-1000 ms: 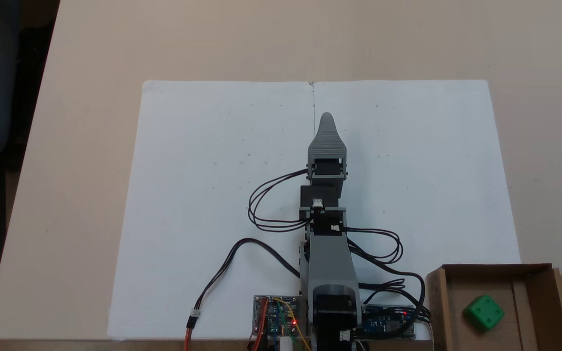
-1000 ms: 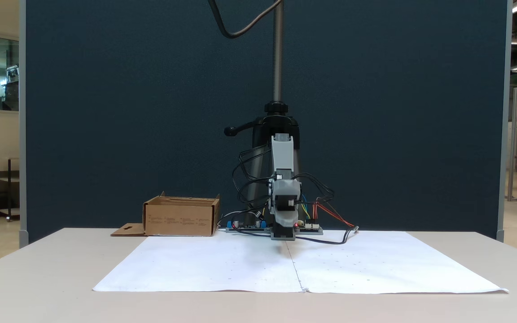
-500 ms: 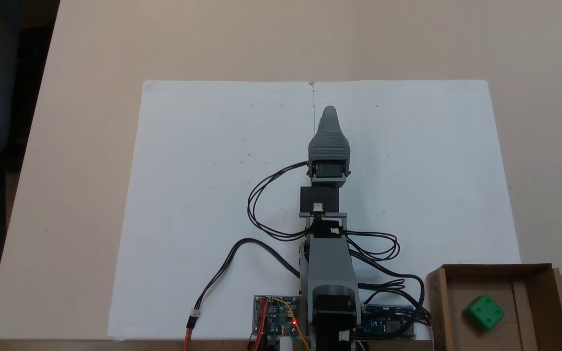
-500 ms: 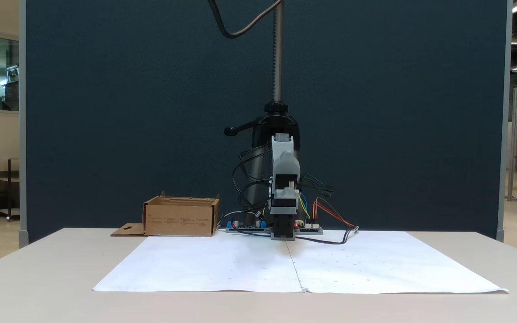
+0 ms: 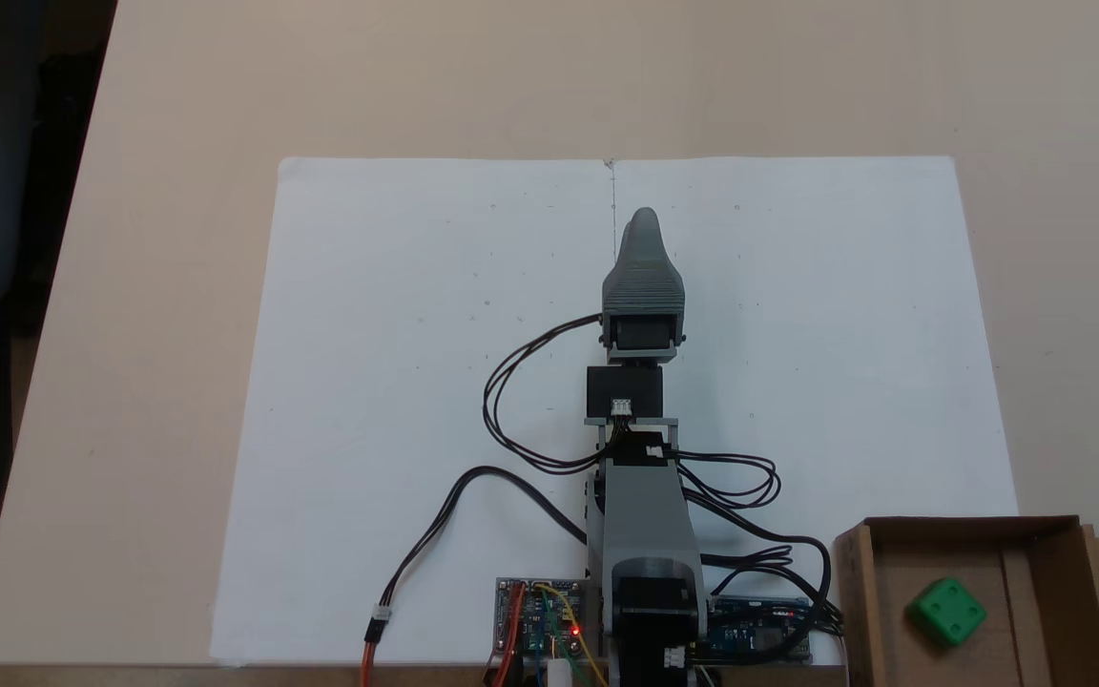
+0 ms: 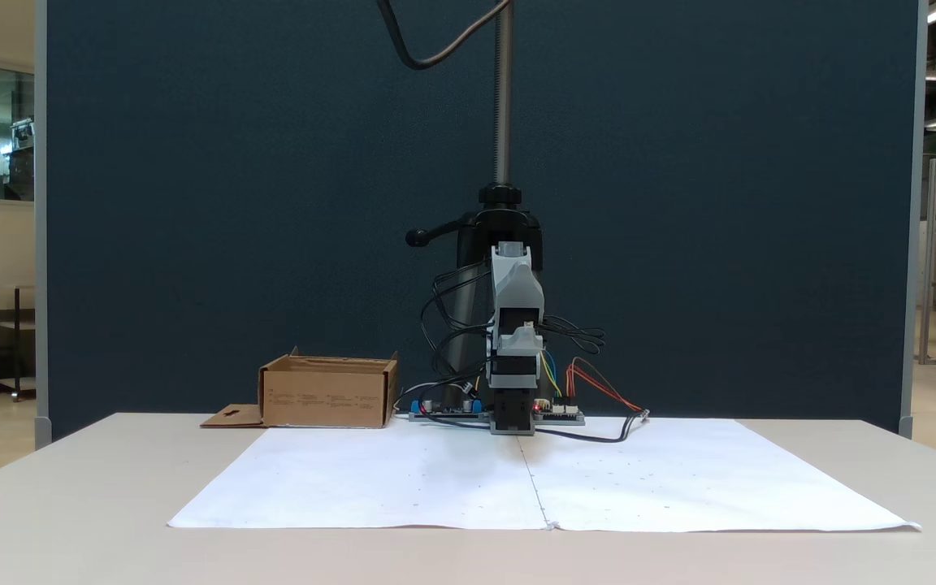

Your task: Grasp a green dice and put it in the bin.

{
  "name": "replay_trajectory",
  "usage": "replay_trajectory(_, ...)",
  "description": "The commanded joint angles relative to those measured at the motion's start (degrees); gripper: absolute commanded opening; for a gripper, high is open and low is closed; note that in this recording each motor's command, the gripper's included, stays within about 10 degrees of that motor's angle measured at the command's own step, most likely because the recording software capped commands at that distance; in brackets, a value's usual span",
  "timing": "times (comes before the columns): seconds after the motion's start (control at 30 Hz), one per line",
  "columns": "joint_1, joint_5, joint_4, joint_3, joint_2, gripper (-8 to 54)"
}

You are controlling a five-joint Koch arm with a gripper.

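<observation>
The green dice lies inside the bin, a shallow brown cardboard box at the bottom right of a fixed view, beside the arm's base. In the other fixed view the bin stands left of the arm and its walls hide the dice. My gripper points away from the base over the middle seam of the white paper, far from the bin. Seen from above, one grey jaw covers the other, so its opening is not visible. Nothing shows in it. Head-on, the gripper is too foreshortened to read.
A large white paper sheet covers the table's middle. Circuit boards and looping black cables sit around the arm's base. A camera pole and a dark blue partition stand behind the arm.
The forearm and gripper have lifted and stretched slightly forward over the paper. The dice and the bin have not moved.
</observation>
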Motion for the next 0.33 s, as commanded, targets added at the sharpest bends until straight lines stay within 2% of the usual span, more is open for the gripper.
replay_trajectory(0.0, 0.88, -4.48, -5.45, 3.60, 6.42, 44.7)
replay_trajectory(0.3, 0.97, -4.66, -5.36, 3.60, 6.42, 44.8)
